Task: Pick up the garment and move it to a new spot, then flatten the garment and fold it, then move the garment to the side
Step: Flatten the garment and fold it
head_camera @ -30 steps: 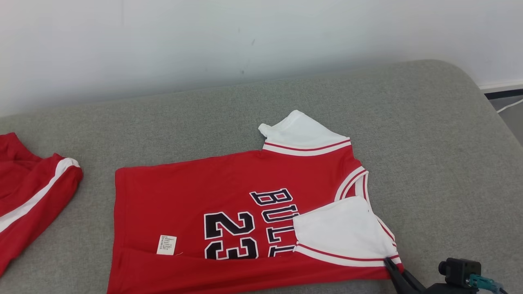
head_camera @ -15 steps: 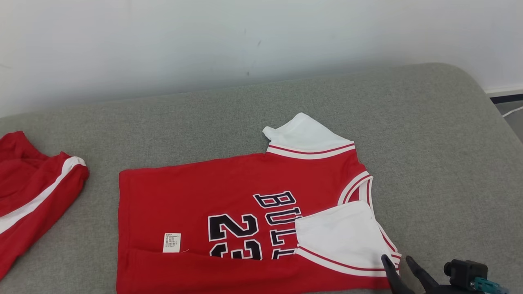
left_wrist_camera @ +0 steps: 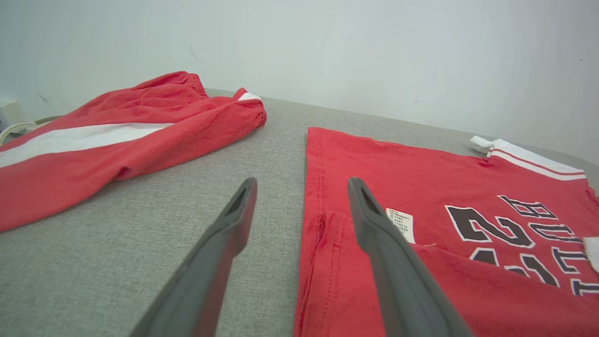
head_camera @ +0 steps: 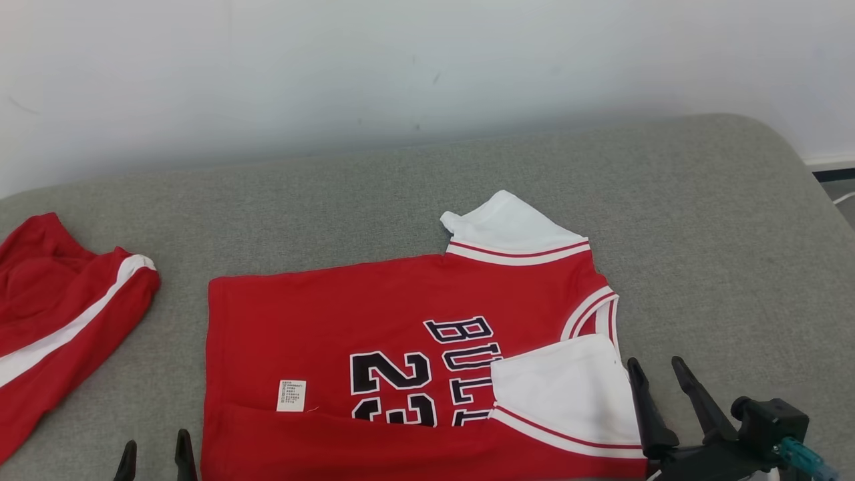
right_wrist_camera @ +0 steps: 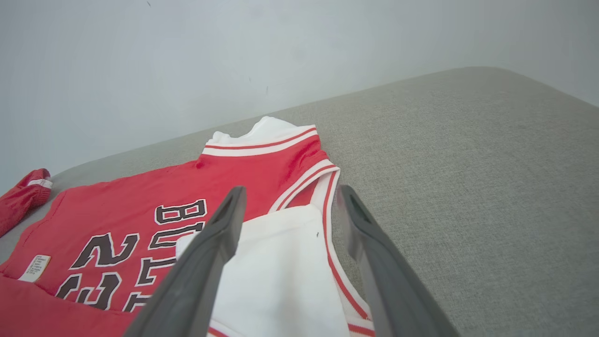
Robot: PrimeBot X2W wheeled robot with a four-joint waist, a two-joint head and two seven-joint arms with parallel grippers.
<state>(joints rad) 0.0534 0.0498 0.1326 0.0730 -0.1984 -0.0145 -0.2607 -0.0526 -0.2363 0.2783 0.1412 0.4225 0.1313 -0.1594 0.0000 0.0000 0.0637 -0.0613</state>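
two garments on grey cushion [head_camera: 701, 234]: jersey [head_camera: 334, 321], striped red garment [head_camera: 60, 314] apart at left; left gripper [head_camera: 153, 441], right gripper [head_camera: 654, 361] released.

My left gripper [left_wrist_camera: 302, 183] wide open, two dark fingers spread above the grey cushion [left_wrist_camera: 93, 262], right finger over the red jersey's [left_wrist_camera: 398, 173] edge, small white tag [left_wrist_camera: 401, 224] beside it, another red garment [left_wrist_camera: 117, 135] with a white stripe off to the left
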